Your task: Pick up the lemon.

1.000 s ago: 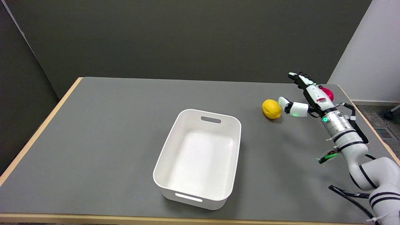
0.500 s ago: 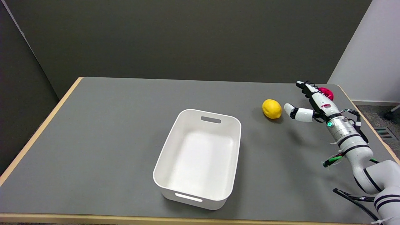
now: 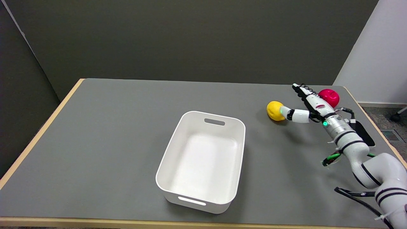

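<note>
The head view shows a grey table with a white bin standing near its middle, a slot handle cut into each short wall. The lemon lies on the table to the right of the bin and a little farther back, well apart from it. The right hand reaches in from the lower right and sits just beside the lemon on the side away from the bin. Its fingers are spread apart: the thumb points toward the lemon and its tip touches or overlaps the fruit's right side, while the other fingers stretch toward the table's far edge. It grips nothing. A red ball lies beyond the hand, farther from the bin.
</note>
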